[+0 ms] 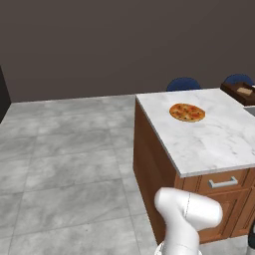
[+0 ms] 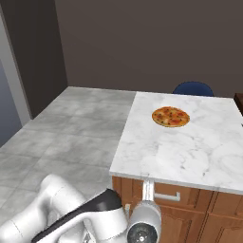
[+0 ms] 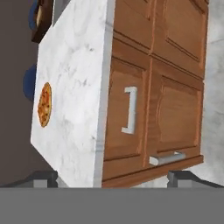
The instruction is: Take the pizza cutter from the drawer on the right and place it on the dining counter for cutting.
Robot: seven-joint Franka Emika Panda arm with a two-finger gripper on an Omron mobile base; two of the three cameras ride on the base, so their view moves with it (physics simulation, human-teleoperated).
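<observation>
the pincer (image 3: 113, 177) stands wide and empty facing the shut drawer (image 3: 127, 111) under the desk (image 1: 219, 142) edge, lined up for its handle (image 3: 130, 110), since the cutter, unseen, is presumably inside; the pizza (image 1: 187, 112) waits near the far edge.

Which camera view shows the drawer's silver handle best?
The hand view: the drawer faces the camera, shut, its handle large and whole. The left base view shows the handle small; in the right base view the arm partly hides it.
</observation>
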